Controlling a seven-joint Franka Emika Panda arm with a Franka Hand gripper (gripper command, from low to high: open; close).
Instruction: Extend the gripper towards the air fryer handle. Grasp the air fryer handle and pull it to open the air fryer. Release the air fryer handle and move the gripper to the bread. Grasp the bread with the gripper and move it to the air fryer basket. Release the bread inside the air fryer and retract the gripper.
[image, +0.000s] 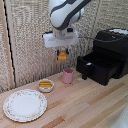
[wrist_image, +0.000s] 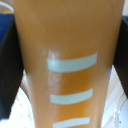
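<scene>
- Pinching the bread (image: 62, 56), the claw (image: 62, 54) hangs high above the surface (image: 90, 107).
- Basket (image: 98, 64) stands open on the exterior view's right.
- Carry level, clear the handle (image: 85, 72), then lower inside.

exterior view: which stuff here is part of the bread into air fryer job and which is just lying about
Part of the job:
- gripper, shut on the bread, held up in the air
- air fryer
- air fryer basket, pulled open
- air fryer handle

Just lying about:
- pink cup
- small dish with a yellow piece
- patterned plate
- wooden table
</scene>
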